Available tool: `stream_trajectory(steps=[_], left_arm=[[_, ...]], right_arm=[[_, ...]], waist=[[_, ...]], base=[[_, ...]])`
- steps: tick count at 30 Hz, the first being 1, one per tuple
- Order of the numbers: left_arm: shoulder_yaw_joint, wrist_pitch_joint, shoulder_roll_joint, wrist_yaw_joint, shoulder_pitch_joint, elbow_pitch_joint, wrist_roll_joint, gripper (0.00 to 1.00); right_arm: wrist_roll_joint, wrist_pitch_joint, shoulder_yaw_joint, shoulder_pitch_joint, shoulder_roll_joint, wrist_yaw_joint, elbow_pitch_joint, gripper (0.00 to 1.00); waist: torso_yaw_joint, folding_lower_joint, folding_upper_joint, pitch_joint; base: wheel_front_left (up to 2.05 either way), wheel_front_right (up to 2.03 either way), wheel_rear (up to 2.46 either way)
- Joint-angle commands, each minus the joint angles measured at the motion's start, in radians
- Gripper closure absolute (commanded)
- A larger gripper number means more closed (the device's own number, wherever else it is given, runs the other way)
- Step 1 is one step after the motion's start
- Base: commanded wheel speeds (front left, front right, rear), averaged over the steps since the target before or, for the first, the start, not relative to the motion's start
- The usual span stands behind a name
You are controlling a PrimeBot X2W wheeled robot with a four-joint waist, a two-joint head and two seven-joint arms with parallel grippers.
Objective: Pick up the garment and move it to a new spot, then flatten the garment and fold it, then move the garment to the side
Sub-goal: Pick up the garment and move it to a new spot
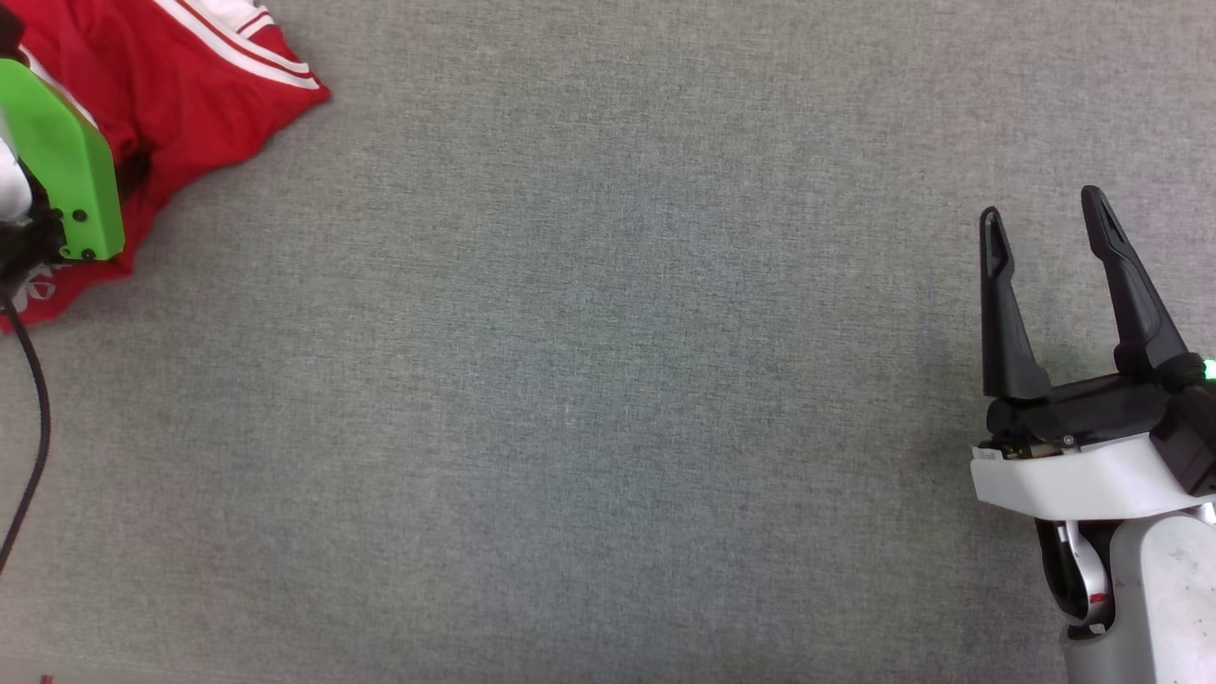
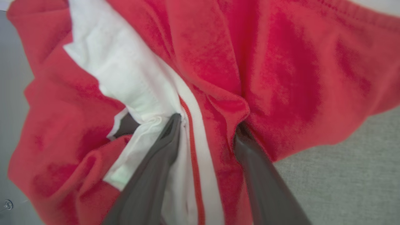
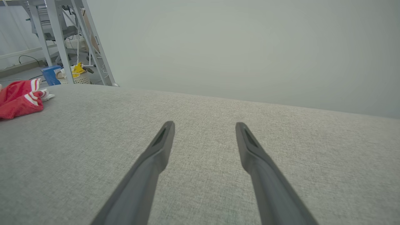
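Diagonally bunched garment [image 1: 190,95], corner pointing right

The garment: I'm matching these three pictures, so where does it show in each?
Head view: the garment crumpled in the upper left corner.
Left wrist view: close up, bunched against the closing left hand.
Right wrist view: small, at the left edge.
Shared landmark: the grey fabric surface under it.

Open grey bench [image 1: 608,380] stretches between the spread right pincer [image 1: 1040,204] and the crumpled garment [image 1: 190,85] heaped at the far left, where the left pincer [image 2: 208,122], now closing, pushes into its folds.
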Motion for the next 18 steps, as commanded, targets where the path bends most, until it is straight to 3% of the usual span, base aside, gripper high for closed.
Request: stream_trajectory(steps=[1, 9, 18], left_arm=[[-0.025, -0.032, -0.011, -0.003, 0.031, 0.012, 0.008, 1.00], [-0.102, -0.230, 0.014, -0.003, -0.054, -0.078, 0.068, 1.00], [-0.230, -0.335, 0.004, -0.003, -0.140, -0.256, 0.117, 1.00]], right_arm=[[0.011, -0.009, -0.005, -0.013, 0.002, -0.001, 0.005, 0.00], [0.030, -0.009, 0.006, 0.014, 0.014, -0.001, 0.031, 0.00], [0.049, -0.009, 0.004, 0.061, 0.029, -0.001, 0.048, 0.00]], waist=[[0.012, 0.0000, -0.0001, -0.019], [0.048, 0.0000, -0.0001, -0.134], [0.043, 0.0000, -0.0001, -0.264]], base=[[0.00, 0.00, 0.00], [0.00, 0.00, 0.00], [0.00, 0.00, 0.00]])
